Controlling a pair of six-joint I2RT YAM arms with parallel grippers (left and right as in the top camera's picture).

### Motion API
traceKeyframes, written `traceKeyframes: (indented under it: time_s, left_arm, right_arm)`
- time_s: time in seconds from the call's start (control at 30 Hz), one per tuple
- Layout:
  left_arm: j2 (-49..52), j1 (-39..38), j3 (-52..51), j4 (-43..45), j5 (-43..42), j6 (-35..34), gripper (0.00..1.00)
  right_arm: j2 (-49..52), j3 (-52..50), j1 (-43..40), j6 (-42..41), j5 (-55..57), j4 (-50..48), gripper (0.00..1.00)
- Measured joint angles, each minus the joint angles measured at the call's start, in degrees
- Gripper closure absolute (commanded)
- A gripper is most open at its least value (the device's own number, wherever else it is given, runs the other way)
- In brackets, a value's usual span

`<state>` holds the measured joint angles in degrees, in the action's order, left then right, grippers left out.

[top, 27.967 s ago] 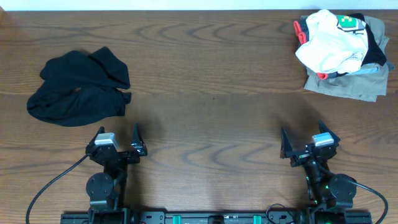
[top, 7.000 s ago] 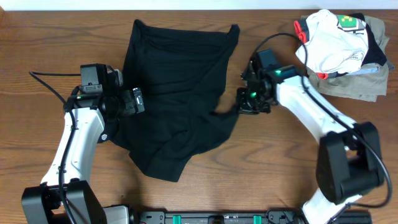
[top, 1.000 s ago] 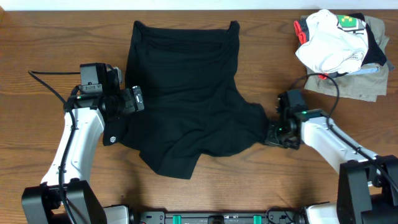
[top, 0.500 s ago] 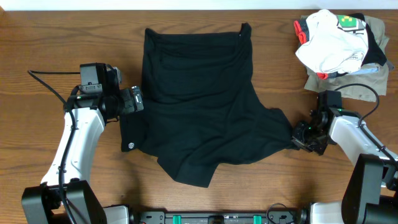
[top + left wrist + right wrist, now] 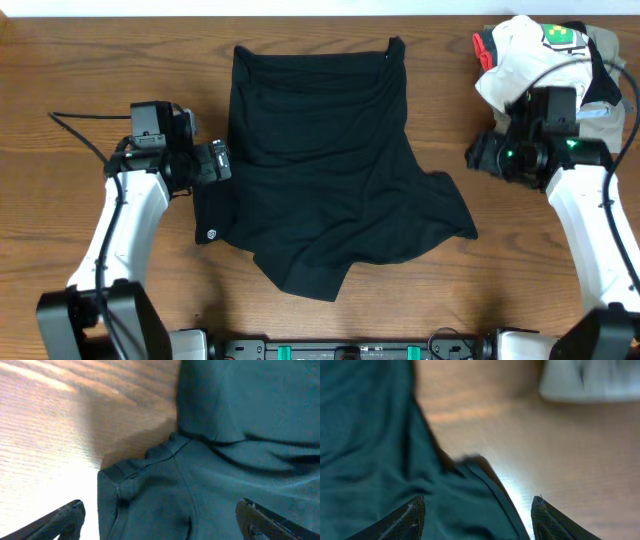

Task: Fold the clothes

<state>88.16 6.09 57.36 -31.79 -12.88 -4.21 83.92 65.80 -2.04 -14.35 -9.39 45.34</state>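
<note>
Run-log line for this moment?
black fabric garment spread on brown wooden table | left gripper jaws open at sleeve | right gripper jaws open, clear of garment

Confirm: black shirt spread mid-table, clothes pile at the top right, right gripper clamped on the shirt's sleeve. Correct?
Not the last part: the right gripper is open and holds nothing, off the black shirt and beside the clothes pile. The right wrist view shows its fingers apart. The rest is right.

This looks like a robotics lab bench: a brown wood-grain counter (image 5: 80, 40) carries a white jointed left robot arm (image 5: 125, 235) and its matching right robot arm (image 5: 590, 220), with a black metal mounting rail (image 5: 330, 352) along the near edge.
</note>
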Motion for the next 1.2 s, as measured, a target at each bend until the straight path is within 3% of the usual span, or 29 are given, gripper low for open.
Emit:
traceKeyframes:
  time_s: [0.1,0.23,0.37,0.63,0.83,1.03,1.2]
  left_arm:
    - [4.17,0.00,0.00,1.66,-0.04,0.98,0.22]
    - [9.46,0.00,0.00,4.31,-0.92,3.26,0.64]
    - [12.35,-0.22,0.00,8.55,-3.54,5.75,0.85]
    - [18.60,-6.19,0.02,23.28,-6.38,17.40,0.91]
    - [22.77,-8.41,0.83,31.28,-7.98,19.93,0.91]
    - [24.09,-8.63,2.16,32.28,-5.51,17.20,0.91]
    - [24.11,-7.78,3.39,30.21,3.13,9.31,0.91]
  right_arm:
    - [0.04,0.24,2.54,0.61,-0.04,-1.70,0.34]
    - [0.07,0.24,5.84,1.22,0.07,-3.39,0.37]
    - [0.07,0.24,7.15,1.44,0.11,-4.39,0.40]
    - [0.07,0.24,7.41,1.44,0.24,-4.76,0.41]
    - [0.07,0.24,7.43,1.42,0.24,-4.72,0.42]
    - [0.07,0.24,7.87,1.42,0.28,-5.31,0.43]
    - [0.07,0.24,8.94,1.40,0.31,-5.75,0.42]
